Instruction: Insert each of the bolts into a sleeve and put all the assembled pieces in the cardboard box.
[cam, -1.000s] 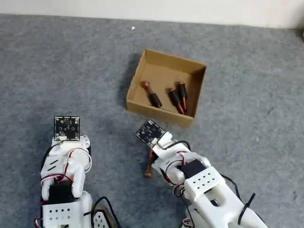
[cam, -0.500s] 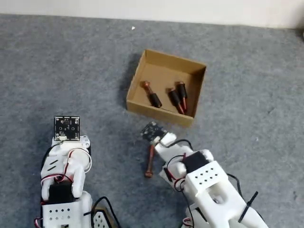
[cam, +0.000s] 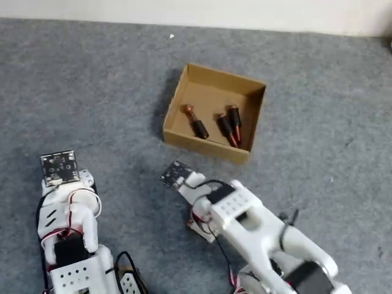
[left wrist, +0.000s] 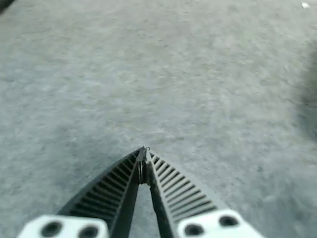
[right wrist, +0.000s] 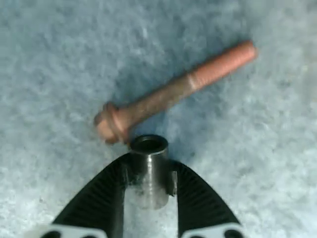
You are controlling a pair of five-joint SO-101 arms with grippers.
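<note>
In the right wrist view my right gripper is shut on a dark metal sleeve, whose open end points at the head of a copper bolt. The bolt lies flat on the grey carpet, its head just beyond the sleeve's mouth and apart from it. In the high view the right arm bends low over that spot, in front of the cardboard box. My left gripper is shut on nothing above bare carpet. The left arm stands at the lower left.
Three assembled bolt-and-sleeve pieces lie in the box: one on the left and two side by side on the right. Grey carpet stretches all around the box and both arms. A pale wall runs along the far edge.
The right arm has turned and dropped low over the bolt on the carpet, covering it in the high view. The left arm has shifted to the left.
</note>
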